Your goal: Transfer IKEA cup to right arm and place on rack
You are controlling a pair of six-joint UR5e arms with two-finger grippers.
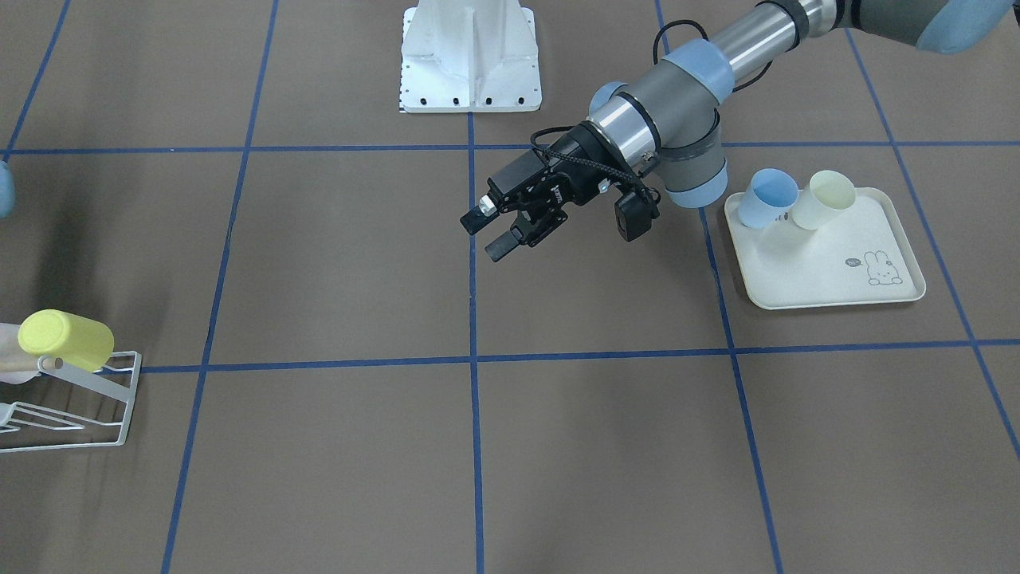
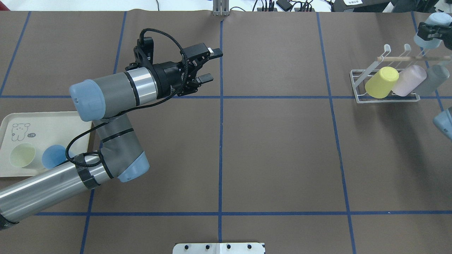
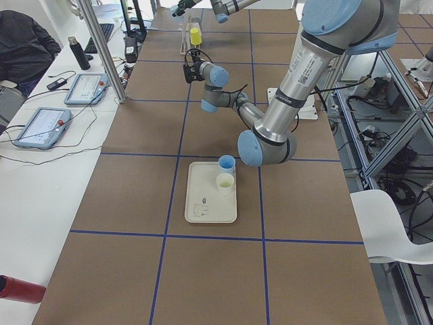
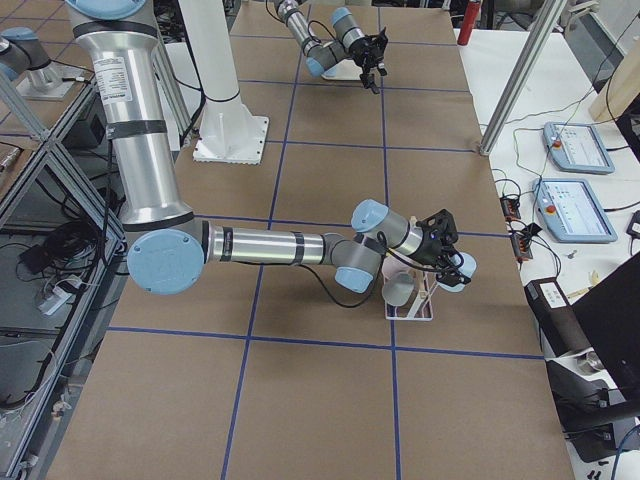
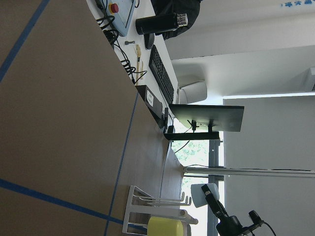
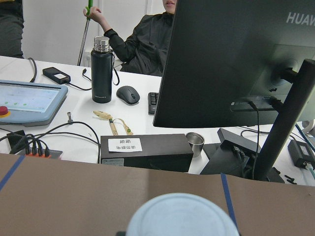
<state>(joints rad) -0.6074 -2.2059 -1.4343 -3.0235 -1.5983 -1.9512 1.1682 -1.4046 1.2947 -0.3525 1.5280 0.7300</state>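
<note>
Between the fingers of the right gripper (image 2: 431,31) sits the pale-blue cup (image 2: 425,43), pinched from both sides and held in the air. The right wrist view shows only its round end, low in the frame. Just beside these fingers, on the side nearer the robot, stands the rack (image 2: 356,76) with its dowel (image 2: 413,58). A yellow cup (image 2: 381,82), a pink cup (image 2: 409,80) and a grey cup (image 2: 436,79) lean on the prongs there, side by side. Far from these fingers, across the table, the left gripper (image 2: 213,64) hangs over the bare brown surface with its fingers spread and nothing between them. Well behind them (close to the left arm's elbow) lies the tray (image 2: 53,120), which carries a cream cup (image 2: 23,155) and a blue cup (image 2: 53,157), touching each other.
</note>
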